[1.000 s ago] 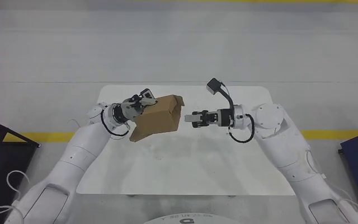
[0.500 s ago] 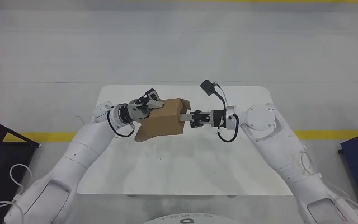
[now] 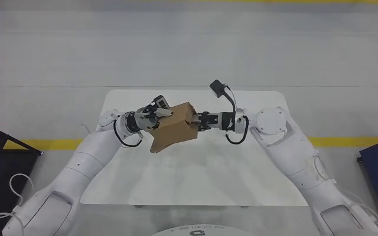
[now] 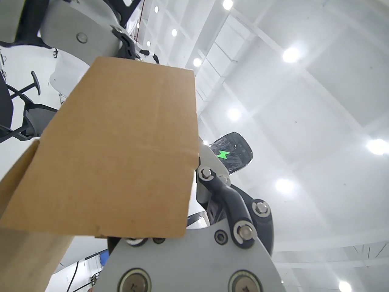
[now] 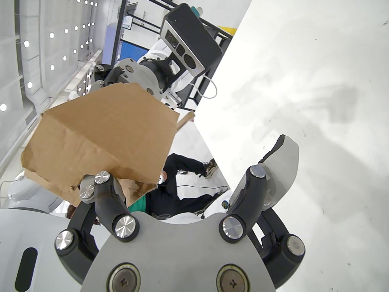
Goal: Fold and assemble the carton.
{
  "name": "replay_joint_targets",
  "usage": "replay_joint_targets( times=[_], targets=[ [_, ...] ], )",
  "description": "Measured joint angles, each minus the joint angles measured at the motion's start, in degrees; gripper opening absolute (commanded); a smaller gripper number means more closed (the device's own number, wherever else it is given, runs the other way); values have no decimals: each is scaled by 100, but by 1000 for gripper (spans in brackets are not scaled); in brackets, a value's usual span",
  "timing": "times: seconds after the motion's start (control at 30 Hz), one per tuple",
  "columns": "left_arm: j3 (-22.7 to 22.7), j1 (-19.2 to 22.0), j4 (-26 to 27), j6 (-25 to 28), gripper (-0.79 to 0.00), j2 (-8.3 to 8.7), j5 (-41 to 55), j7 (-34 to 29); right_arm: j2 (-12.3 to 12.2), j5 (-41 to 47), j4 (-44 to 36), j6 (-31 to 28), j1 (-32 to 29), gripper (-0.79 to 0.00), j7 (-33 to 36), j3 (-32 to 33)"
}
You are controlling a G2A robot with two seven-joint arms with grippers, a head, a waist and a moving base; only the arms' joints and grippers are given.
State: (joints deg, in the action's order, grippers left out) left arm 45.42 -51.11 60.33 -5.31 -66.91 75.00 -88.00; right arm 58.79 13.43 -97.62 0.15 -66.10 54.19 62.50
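White bench (image 3: 195, 177); tilted brown carton (image 3: 174, 127) aloft, flaps (image 5: 91, 159) loose; left claw (image 3: 158, 112) clamps it, right claw (image 3: 197, 120) spread at three o'clock.

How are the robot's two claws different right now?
The left claw is clamped on the carton, holding it above the table; the right claw is spread open. The left claw grips one end of the carton, while the right claw meets the opposite end. Both point toward each other across the carton.
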Motion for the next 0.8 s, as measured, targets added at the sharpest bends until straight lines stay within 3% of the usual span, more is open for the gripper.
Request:
replay_joint_targets(
  times=[0.37,0.63,0.8],
  targets=[
    [-76,7,46,38,-785,47,82,0,-47,902,129,-697,-323,0,205,513],
    [-123,36,73,64,-785,76,180,0,-75,1110,223,-789,-409,0,311,738],
    [-120,31,146,87,-785,107,255,0,-85,1188,406,-467,-305,0,358,815]
  ],
)
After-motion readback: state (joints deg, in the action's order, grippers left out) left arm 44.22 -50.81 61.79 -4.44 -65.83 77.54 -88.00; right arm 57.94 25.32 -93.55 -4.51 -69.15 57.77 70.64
